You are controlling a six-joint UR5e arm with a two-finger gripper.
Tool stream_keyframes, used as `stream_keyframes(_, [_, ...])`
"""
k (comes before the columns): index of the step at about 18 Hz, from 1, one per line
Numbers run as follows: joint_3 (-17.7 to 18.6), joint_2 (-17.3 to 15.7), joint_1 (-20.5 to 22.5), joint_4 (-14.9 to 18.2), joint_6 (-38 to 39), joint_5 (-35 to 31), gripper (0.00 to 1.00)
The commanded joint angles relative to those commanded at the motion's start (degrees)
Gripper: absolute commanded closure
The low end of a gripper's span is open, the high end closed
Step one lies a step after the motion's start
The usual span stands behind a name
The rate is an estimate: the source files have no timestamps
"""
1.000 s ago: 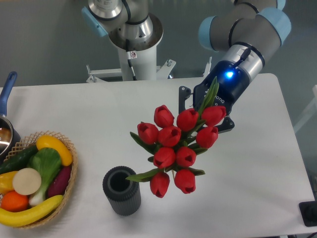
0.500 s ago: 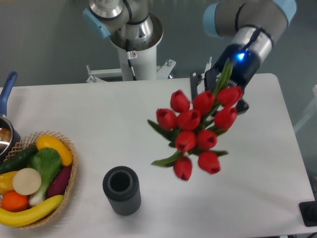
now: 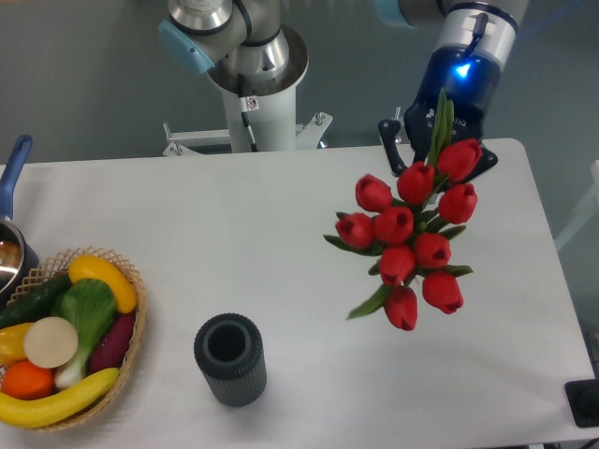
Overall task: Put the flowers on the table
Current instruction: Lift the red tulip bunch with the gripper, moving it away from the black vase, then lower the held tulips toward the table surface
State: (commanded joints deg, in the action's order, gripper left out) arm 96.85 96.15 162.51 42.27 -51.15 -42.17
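Nearest the camera, at about 7 o'clock, the dark ribbed vase (image 3: 230, 359) stands upright on the table (image 3: 215, 234), its mouth empty. Left of it, at 8 o'clock, the basket of vegetables (image 3: 65, 339) is cut off by the left edge, and above it only the blue handle and part of the rim of a pot (image 3: 11, 224) show. A small black object (image 3: 584, 402) at 4 o'clock is also clipped by the edge.

The flowers (image 3: 412, 234) hang in the air at about 3 o'clock, heads pointing down toward the camera, stems running up and back into my claw (image 3: 440, 140). I am clenched on the stems, though the leaves and buds hide the fingertips themselves, so the exact contact is hard to make out. My upper arm is cut off by the top edge; only the wrist with its blue light shows. How high the bunch sits over the tabletop I cannot tell.

Compared with half a second ago, I have carried the bunch further right and back, away from the vase, and my wrist has swung more upright.

Farthest, at 12 o'clock, stands the white arm base (image 3: 253, 84).
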Motion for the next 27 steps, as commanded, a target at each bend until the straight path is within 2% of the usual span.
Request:
stream_keyframes(5, [2.37, 0.7, -1.58, 0.09, -5.61, -7.74, 0.9])
stream_keyframes(8, [5.09, 2.02, -3.16, 0.35, -10.44, -14.84, 0.9])
stream_keyframes(11, [6.06, 4.04, -5.8, 0.35, -14.32, -21.01, 0.9])
stream_keyframes(14, [5.36, 5.62, -6.68, 0.44, -14.68, -25.22, 0.9])
stream_keyframes(17, [5.19, 7.81, -9.4, 0.44, -16.52, -30.94, 0.9])
stream_keyframes(23, [4.84, 12.03, -10.11, 0.35, -16.61, -32.71, 0.9])
stream_keyframes(27, [3.43, 16.08, -13.88, 0.79, -16.53, -39.99, 0.89])
